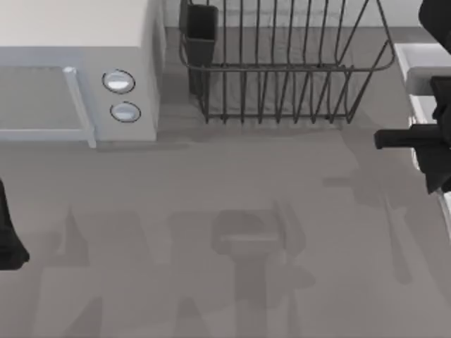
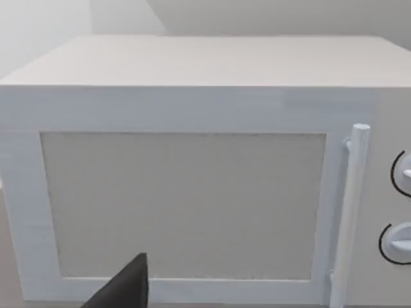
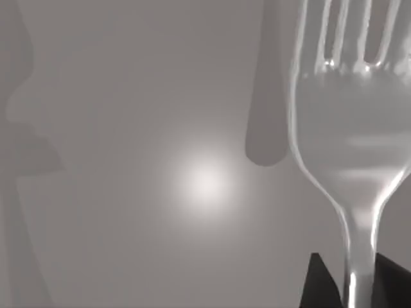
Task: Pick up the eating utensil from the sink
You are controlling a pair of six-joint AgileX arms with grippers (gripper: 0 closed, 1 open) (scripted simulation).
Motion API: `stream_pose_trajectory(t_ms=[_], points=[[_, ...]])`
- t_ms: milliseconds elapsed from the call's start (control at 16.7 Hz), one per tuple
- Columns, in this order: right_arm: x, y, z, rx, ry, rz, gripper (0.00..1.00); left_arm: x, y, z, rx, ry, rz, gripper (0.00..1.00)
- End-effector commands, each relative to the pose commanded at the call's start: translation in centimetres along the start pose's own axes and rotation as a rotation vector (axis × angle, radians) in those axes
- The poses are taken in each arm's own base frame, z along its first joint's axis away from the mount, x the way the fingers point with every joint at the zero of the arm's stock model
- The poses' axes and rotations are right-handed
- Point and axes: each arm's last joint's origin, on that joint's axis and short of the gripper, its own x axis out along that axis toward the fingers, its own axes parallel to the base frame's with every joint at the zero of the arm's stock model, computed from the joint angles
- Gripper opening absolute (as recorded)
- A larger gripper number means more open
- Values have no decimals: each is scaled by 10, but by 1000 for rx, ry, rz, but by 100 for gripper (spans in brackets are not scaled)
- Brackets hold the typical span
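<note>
**A Shiny Fork in the Right Gripper**

The right gripper [image 3: 350,282] is closed on the handle of a shiny silver metal fork [image 3: 350,128]. Two dark fingers [image 3: 321,282] sit on either side of the thin handle, pressing close to it. The fork's wide end, with its long prongs, points away from the gripper. Under the fork is a smooth pale grey surface with a bright spot of light on it. A soft dark shadow of the fork lies just beside it.

Seen from above, the black right arm [image 1: 423,141] is at about three o'clock, at the edge of the table. It hangs over the big pale grey-white sink [image 1: 412,60] with its raised, lighter rim.

At about twelve o'clock stands a dark wire dish rack [image 1: 282,70] with a small dark cup [image 1: 201,24] in one corner. At about ten o'clock sits a white box oven [image 1: 77,70] with two round knobs [image 1: 121,95] and a long white handle [image 1: 81,105].

The black left arm [image 1: 10,232] waits at about nine o'clock, well apart from the sink. One dark finger [image 2: 125,289] of the left gripper shows in front of the oven door, and I cannot tell if that gripper is wide or narrow.

The grey table [image 1: 225,246] has soft shadows across its middle.
</note>
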Motion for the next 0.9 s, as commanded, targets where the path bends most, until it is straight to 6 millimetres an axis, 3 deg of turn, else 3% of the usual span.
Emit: stream_pose_trajectory(t_ms=[540,660,900], points=[[94,1,1,-4,-10,2,0,0,0,0,0,0,0,100],[105,0,-2,-4,-2,-2,0,0,0,0,0,0,0,100],[105,0,-2,-4,-1,-2,0,0,0,0,0,0,0,100]])
